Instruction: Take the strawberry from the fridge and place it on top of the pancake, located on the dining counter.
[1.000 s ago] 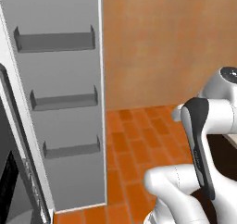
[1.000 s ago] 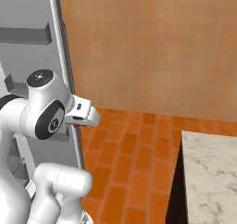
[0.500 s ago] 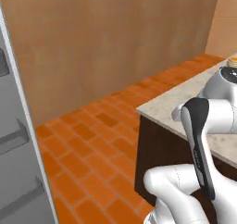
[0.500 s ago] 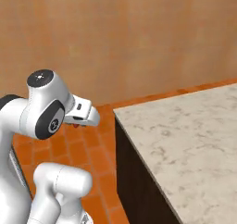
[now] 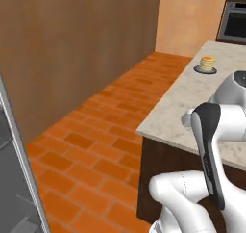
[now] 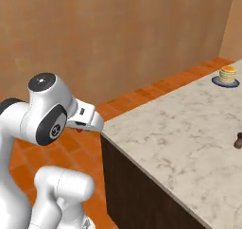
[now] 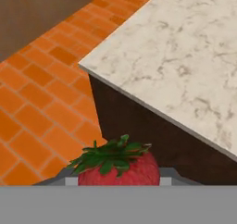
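The strawberry (image 7: pixel 118 167), red with a green leafy cap, is sitting clamped in the gripper (image 7: pixel 118 179), whose jaws are pressing close on either side of it, out over the brick floor (image 7: pixel 41 102) beside the counter's (image 7: pixel 185 61) near corner. The pancake (image 6: pixel 228 74) is standing on its plate (image 6: pixel 226 83) at the counter's far edge. A small dark thing (image 6: pixel 239 140) is standing nearer, toward the counter's right edge.

Dining counter (image 6: pixel 179 133) top open up to pancake (image 6: pixel 228 74) — one small dark object (image 6: pixel 238 139) (unidentifiable) alongside.
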Robot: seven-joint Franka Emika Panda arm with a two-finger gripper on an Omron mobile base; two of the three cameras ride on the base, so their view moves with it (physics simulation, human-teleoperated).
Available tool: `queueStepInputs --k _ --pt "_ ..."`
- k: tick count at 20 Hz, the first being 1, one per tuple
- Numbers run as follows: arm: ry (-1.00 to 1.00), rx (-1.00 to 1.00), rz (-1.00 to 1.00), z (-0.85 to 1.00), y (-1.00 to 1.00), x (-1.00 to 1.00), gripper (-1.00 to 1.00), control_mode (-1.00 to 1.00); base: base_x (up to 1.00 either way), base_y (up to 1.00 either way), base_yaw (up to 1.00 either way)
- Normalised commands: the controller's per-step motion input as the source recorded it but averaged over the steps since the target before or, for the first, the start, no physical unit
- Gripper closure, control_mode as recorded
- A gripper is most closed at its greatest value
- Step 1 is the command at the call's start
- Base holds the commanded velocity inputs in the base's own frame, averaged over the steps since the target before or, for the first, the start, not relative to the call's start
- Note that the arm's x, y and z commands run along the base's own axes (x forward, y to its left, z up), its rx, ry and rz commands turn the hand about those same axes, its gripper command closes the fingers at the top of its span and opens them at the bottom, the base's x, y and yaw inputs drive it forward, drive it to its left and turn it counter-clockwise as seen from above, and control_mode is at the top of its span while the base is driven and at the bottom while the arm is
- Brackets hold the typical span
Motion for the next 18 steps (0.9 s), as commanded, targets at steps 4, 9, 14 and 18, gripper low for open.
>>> queueStepInputs --k 4,9,14,18 --pt "0.0 0.0 0.0 0.0 0.0 0.0 1.0 1.0 0.75 0.78 -0.22" --pt "0.0 0.0 0.0 0.0 0.0 0.0 1.0 1.0 0.85 0.16 -0.11" --pt "0.0 0.0 0.0 0.0 0.0 0.0 1.0 1.0 0.27 0.8 -0.06" --pt "0.0 0.0 0.0 0.0 0.0 0.0 1.0 1.0 0.52 0.6 0.18"
